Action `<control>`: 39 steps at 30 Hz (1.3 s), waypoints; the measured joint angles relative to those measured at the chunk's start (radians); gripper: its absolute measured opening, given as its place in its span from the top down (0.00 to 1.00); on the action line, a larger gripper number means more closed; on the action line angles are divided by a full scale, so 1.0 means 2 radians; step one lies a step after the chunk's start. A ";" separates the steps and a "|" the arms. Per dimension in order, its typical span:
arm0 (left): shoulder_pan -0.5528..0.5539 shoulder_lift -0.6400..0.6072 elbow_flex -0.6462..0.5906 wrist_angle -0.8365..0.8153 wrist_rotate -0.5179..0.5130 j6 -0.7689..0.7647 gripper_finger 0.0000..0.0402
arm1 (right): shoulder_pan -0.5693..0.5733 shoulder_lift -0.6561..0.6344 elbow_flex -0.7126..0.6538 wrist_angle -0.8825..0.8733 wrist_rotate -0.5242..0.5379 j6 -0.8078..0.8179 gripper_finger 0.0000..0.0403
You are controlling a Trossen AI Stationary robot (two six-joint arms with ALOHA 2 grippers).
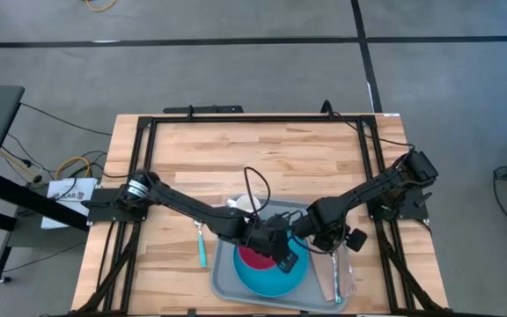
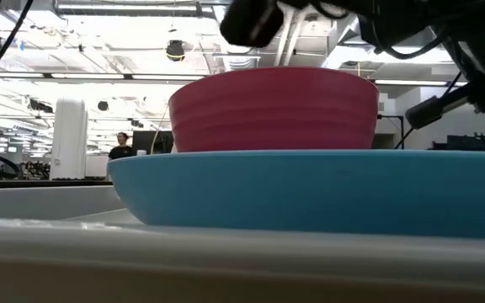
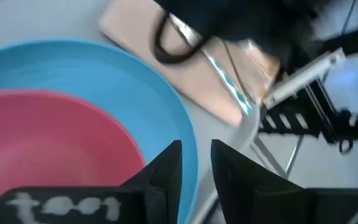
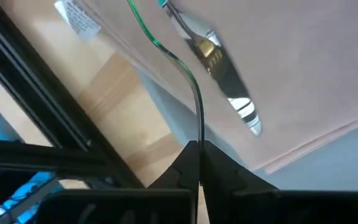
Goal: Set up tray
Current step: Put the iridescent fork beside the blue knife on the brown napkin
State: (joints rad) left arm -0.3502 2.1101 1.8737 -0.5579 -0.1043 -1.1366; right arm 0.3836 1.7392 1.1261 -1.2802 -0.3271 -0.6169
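Note:
The light-grey tray (image 1: 227, 286) lies at the table's near edge. On it sits a round blue plate (image 1: 271, 277) with a red bowl (image 1: 255, 257) resting in it; the low view shows the red bowl (image 2: 272, 109) standing on the blue plate (image 2: 310, 189). A pink napkin (image 1: 343, 280) with a knife (image 4: 225, 78) on it lies on the tray's right part. My left gripper (image 1: 286, 258) hovers over the plate's right rim, its fingers a little open (image 3: 196, 165). My right gripper (image 1: 331, 242) hangs over the napkin's far end, shut (image 4: 199, 149). My right gripper's shut fingertips (image 4: 191, 155) meet a thin green strand (image 4: 194, 99) that curves across the napkin. Whether they pinch it or only stand in front of it, I cannot tell.
A teal-handled utensil (image 1: 202, 248) lies on the wood left of the tray. A white object (image 1: 240, 204) sits in the tray's far-left corner. Black frame rails (image 1: 139, 176) border the table on both sides. Bare wood stretches across the far half.

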 joint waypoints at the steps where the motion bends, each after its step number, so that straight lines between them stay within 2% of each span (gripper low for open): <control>1: -0.003 0.000 0.007 -0.008 0.004 0.003 0.82 | 0.000 0.000 0.001 0.002 0.000 -0.005 1.00; 5: -0.015 0.000 0.044 -0.049 0.020 0.029 0.85 | 0.004 0.000 0.000 -0.011 0.002 -0.023 1.00; 10: -0.036 0.000 0.103 -0.201 0.003 0.014 0.88 | 0.019 0.000 0.000 -0.016 0.008 -0.025 1.00; 15: -0.059 0.000 0.169 -0.361 -0.054 -0.017 0.94 | 0.031 0.000 0.000 0.019 0.008 -0.025 1.00; 19: -0.074 0.000 0.221 -0.435 -0.102 -0.047 0.99 | 0.031 0.000 0.000 0.034 0.008 -0.023 1.00; 21: -0.080 -0.001 0.242 -0.452 -0.125 -0.059 1.00 | 0.030 0.000 0.000 0.036 0.008 -0.023 1.00; 25: -0.091 -0.010 0.236 -0.445 -0.159 -0.074 0.99 | 0.026 0.000 0.000 0.033 0.009 -0.016 0.99; 39: -0.101 -0.012 0.236 -0.444 -0.163 -0.091 0.99 | 0.023 0.000 0.000 0.023 0.021 0.003 0.86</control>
State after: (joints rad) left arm -0.5529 2.0865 2.3463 -1.4460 -0.4305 -1.3184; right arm 0.4294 1.7393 1.1255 -1.2344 -0.2859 -0.6116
